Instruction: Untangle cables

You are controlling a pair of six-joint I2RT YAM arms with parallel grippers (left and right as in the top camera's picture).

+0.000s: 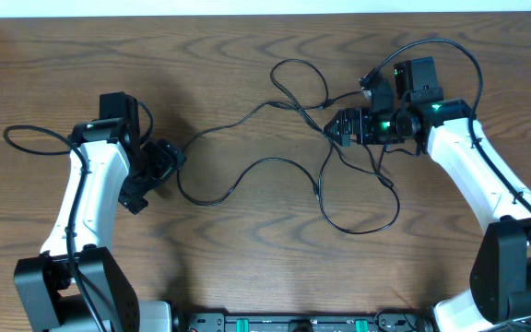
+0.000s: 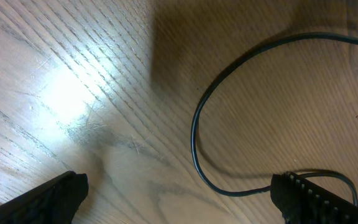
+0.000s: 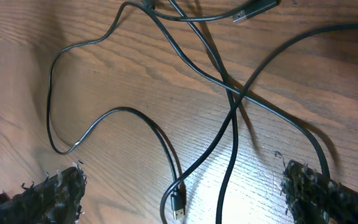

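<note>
Thin black cables point(image 1: 275, 160) lie tangled across the middle of the wooden table, with a loop point(image 1: 295, 76) at the back and another point(image 1: 367, 217) at the front right. My left gripper point(image 1: 159, 166) is open and empty, just left of the cables' left bend. In the left wrist view, that cable curve point(image 2: 194, 137) runs between the open fingers point(image 2: 179, 190) towards the right finger. My right gripper point(image 1: 344, 126) is open above the crossing strands. In the right wrist view, the open jaws point(image 3: 182, 193) straddle crossed cables point(image 3: 236, 94) and a USB plug point(image 3: 178, 206). Another plug point(image 3: 253, 10) lies at the top.
The wooden table point(image 1: 247, 267) spans the whole view. A thicker black lead point(image 1: 35, 134) runs from the left arm, another point(image 1: 450, 48) arcs over the right arm. The arm bases and a black rail point(image 1: 302, 323) sit at the front edge.
</note>
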